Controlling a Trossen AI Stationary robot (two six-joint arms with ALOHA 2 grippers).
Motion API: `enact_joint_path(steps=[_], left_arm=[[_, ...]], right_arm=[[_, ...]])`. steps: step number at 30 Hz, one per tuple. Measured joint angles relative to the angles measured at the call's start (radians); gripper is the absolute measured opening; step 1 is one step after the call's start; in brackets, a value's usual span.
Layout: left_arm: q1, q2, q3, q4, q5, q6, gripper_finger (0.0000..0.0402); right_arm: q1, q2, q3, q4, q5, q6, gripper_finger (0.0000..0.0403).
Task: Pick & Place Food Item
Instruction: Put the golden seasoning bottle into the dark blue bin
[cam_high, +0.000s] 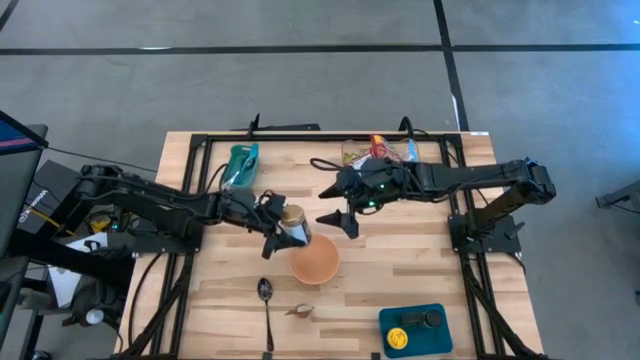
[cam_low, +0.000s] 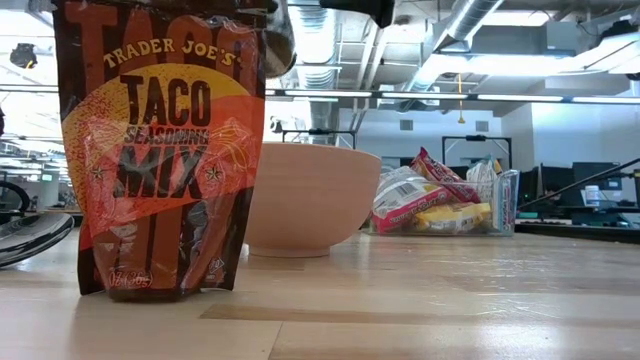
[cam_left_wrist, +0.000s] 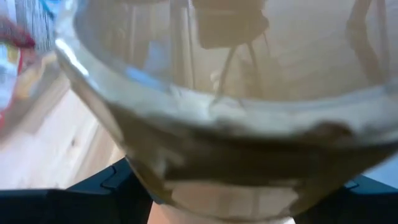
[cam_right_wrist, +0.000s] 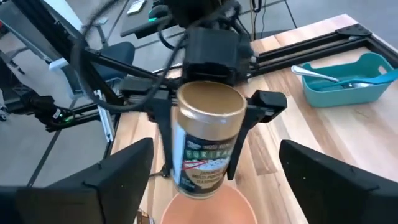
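With the left gripper pinching the jar tilted above the bowl and the right gripper spread empty just beside it, a loose grip risks the jar slipping and tipping the bowl

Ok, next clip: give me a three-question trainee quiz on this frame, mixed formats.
1. True or false: the left gripper holds the gold-lidded glass jar over the terracotta-coloured round bowl.
2. Multiple choice: the right gripper is A) shut on the jar, B) open with nothing between its fingers, C) shut on the metal spoon.
3. Fill in: the teal rectangular tray at the table's far side holds a ____.

Key: 1 true; 2 B; 3 spoon.
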Motion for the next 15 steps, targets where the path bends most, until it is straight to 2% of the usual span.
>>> enact_joint_path(steps=[5,15], left_arm=[[0.018,0.044,0.088,-0.085,0.0,0.045,0.0276],[0.032,0.18,0.225,-0.08,0.019,0.094,0.0275]], right_arm=[[-0.009,0.0,0.0,-0.001,-0.004,0.007,0.0338],[0.003,0.0,0.0,-0.034,-0.007,0.008,0.0335]])
